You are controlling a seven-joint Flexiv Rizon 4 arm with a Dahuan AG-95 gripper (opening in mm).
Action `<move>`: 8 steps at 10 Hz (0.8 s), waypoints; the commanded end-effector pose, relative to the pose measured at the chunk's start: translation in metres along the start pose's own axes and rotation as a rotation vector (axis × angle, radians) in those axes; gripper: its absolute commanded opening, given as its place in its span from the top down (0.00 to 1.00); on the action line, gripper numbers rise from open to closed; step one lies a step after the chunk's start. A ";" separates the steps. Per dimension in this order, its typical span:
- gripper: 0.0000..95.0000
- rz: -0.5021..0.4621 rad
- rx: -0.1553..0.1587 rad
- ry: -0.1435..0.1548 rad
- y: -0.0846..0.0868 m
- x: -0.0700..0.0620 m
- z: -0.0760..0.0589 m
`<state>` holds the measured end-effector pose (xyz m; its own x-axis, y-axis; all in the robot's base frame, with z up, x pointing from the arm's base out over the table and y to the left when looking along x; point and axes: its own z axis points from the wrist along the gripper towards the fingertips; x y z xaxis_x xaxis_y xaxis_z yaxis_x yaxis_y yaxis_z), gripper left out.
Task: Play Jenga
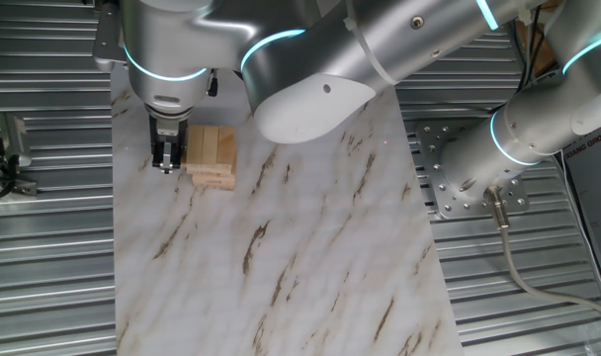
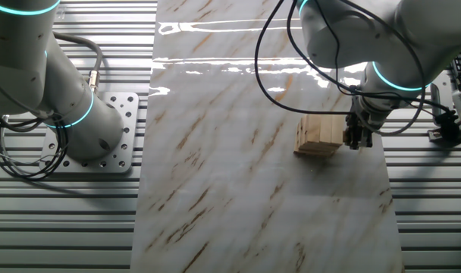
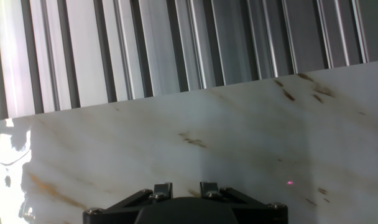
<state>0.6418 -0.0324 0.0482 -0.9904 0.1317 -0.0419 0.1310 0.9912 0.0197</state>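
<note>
The Jenga stack (image 1: 212, 153) of pale wooden blocks stands on the marble board, near its far left corner in one fixed view. The same stack (image 2: 320, 133) shows at the right of the board in the other fixed view. Its lowest layer juts out slightly on one side. My gripper (image 1: 167, 158) hangs low right beside the stack, fingers pointing down at block height, close to its side. The dark fingers are partly open with nothing between them. In the hand view only the finger bases (image 3: 162, 189) show over bare marble; the stack is out of that view.
The marble board (image 1: 300, 257) lies on a ribbed metal table (image 1: 43, 257). The arm's base plate (image 2: 113, 140) sits beside the board. A small clamp fixture (image 1: 12, 143) stands on the table left of the board, near the gripper.
</note>
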 end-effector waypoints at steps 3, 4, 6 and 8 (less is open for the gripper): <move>1.00 0.000 0.002 0.003 0.000 0.000 -0.001; 1.00 0.000 0.002 0.003 0.000 0.000 -0.001; 1.00 -0.001 0.002 0.004 0.001 -0.001 -0.001; 1.00 -0.002 0.002 0.003 0.001 -0.002 -0.001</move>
<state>0.6445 -0.0317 0.0491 -0.9907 0.1302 -0.0389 0.1296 0.9914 0.0176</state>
